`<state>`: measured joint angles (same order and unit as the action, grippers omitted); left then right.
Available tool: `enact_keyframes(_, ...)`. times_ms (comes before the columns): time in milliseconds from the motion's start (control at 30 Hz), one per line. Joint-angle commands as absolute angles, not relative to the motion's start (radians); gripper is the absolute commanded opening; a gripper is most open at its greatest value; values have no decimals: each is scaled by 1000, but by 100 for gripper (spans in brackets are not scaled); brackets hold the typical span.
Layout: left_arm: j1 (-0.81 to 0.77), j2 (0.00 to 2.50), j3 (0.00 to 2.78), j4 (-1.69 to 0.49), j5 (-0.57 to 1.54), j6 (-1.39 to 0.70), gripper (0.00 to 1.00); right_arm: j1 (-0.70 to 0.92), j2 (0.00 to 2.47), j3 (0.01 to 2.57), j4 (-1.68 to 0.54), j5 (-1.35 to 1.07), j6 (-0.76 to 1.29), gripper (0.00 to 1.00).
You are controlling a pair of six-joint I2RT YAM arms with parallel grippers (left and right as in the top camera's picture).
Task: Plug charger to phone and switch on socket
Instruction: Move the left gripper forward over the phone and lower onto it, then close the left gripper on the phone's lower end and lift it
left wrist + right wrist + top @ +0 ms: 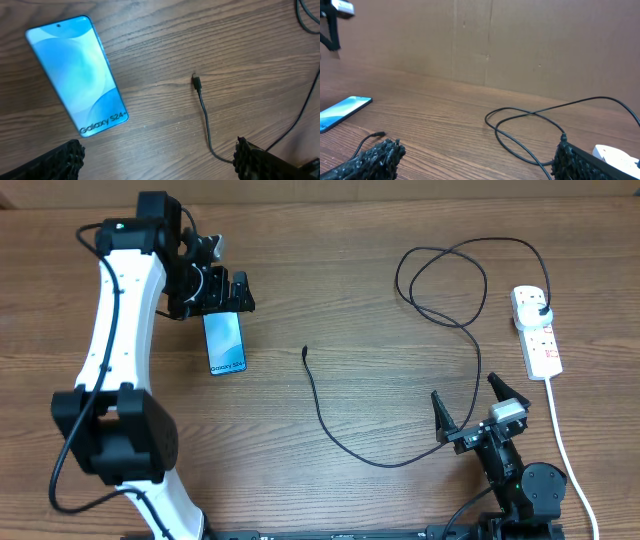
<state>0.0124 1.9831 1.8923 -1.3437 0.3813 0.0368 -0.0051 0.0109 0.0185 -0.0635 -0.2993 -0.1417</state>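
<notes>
Socket lies far right, with what appears to be the charger plug seated in it. Phone lies flat at left, just below the left gripper, fingers spread, empty. Right gripper likewise spread, empty. Connector tip lies apart from phone.

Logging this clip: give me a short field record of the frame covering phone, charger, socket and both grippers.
phone: flat on the table, screen lit, nothing plugged in
charger: looped across the table
connector tip: loose, apart from the phone
plug: seated in the socket, at the end opposite its cord
switches: state too small to tell
left gripper: fingers open, empty, over the phone
right gripper: fingers open, empty
</notes>
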Motion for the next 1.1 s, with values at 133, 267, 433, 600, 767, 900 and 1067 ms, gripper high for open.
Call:
enact_keyframes(133,-12,2103,1911,-1364,120,-203,100,1,3,8,-58,-289,-136,100)
enact_keyframes(267,-25,2132,1886,-1348,67,-218,100,1,3,8,-58,-289,-136,100)
enact_keyframes(433,-25,2184,1879,-1332,54,-213,100,1,3,8,-58,-289,-136,100)
enact_keyframes(600,-25,2215,1878,-1310,51,-209,100,1,3,8,-58,-289,-136,100)
enact_keyframes(767,-25,2233,1869,-1261,46,-205,100,1,3,8,-58,-289,-136,100)
enact_keyframes(900,-25,2271,1868,-1247,57,-185,100,1,3,8,-58,-289,-136,100)
enact_keyframes(1067,-27,2310,1868,-1222,56,-179,100,1,3,8,-58,-289,-136,100)
